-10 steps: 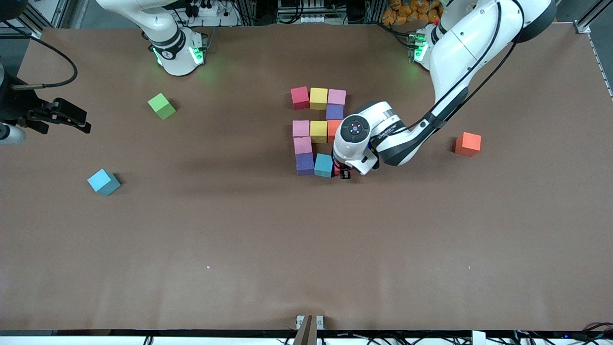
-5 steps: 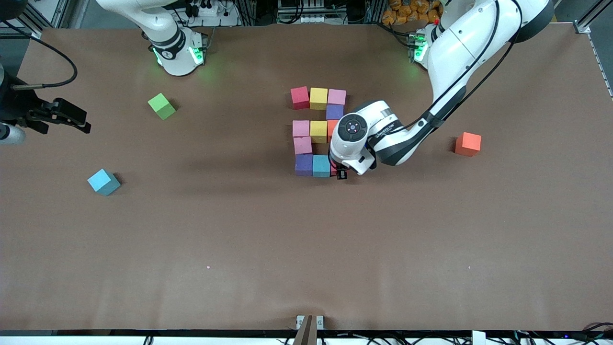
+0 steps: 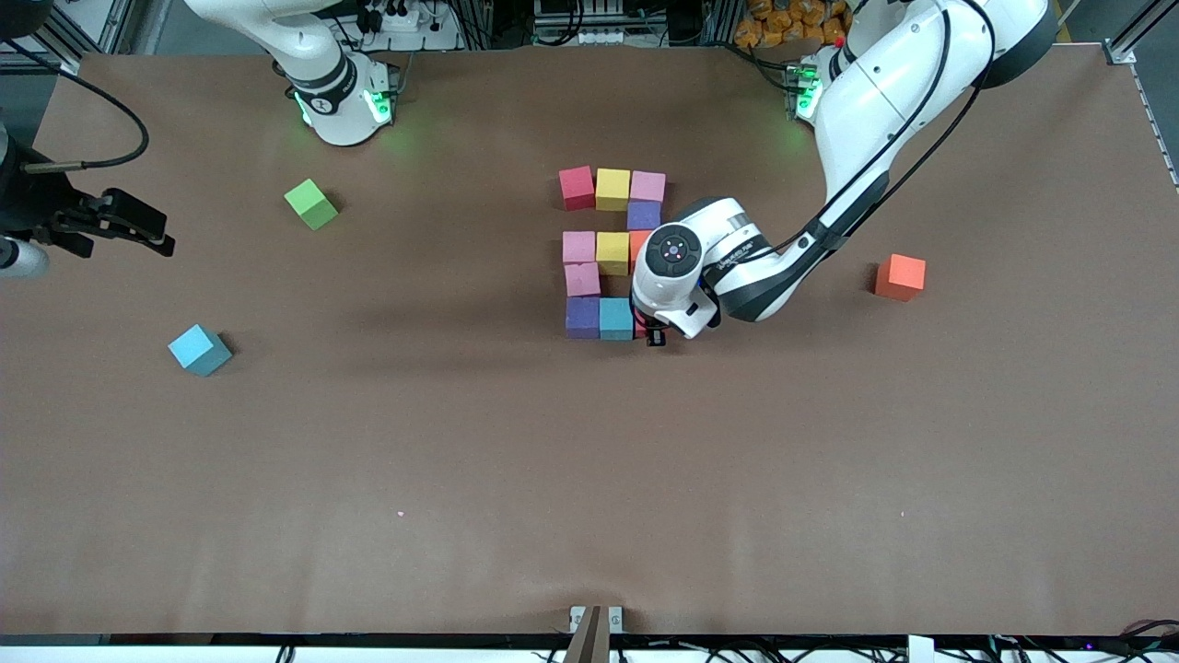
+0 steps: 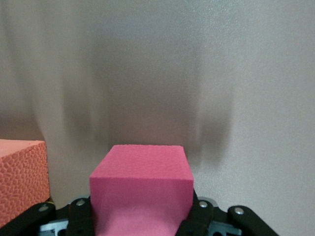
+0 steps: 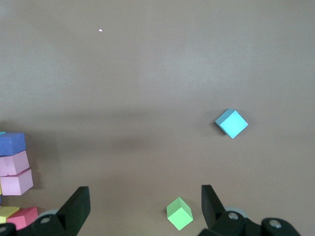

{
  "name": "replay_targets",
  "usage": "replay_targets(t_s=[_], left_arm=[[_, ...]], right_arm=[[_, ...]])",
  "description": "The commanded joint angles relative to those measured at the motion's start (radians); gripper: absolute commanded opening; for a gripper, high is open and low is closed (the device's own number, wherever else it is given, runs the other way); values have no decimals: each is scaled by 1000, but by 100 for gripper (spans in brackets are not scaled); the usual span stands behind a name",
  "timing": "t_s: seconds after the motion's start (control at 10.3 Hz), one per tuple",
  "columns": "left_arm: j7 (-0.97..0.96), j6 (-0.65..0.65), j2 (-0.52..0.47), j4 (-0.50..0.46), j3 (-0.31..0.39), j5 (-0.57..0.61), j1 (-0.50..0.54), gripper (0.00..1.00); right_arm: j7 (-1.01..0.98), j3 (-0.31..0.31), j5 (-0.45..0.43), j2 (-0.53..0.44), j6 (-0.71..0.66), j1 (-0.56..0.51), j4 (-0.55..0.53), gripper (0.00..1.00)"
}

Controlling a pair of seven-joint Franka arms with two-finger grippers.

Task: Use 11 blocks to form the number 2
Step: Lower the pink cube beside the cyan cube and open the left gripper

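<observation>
You've got three pink foam cubes (image 3: 578, 247) on view; two red foam cubes (image 3: 577, 187); two yellow foam cubes (image 3: 612, 188); two purple foam cubes (image 3: 582, 316); two orange foam cubes (image 3: 900, 276); two light blue foam cubes (image 3: 199, 349); one green foam cube (image 3: 310, 203).

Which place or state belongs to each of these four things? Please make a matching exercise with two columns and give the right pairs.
Things:
1. green cube
2. lone orange block
3. pink-red block
4. right hand

Places or states:
A. held in the shut left hand, beside the light blue block of the figure
B. open, waiting over the right arm's end of the table
C. alone, toward the left arm's end
D. toward the right arm's end, farther from the front camera than the loose light blue block

Pairs: 1-D, 2-C, 3-A, 4-B
</observation>
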Motion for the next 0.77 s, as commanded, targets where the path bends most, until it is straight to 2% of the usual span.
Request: replay_targets(t_s=[0.0,0.1,0.19,0.68], left_arm=[[2,-8,10,19,20,-3,-16,0],[5,-8,10,19,22,-1,-16,3],[8,-7,18,19,22,-1,-16,99],[48,-16,7,19,20,2,-20,100]], right_arm=[[0,1,-3,-6,1,3,4,100],[0,1,-3,-6,1,3,3,100],[0,1,-3,-6,1,0,3,100],[-8,1,-3,-4,4,-4,3,100]])
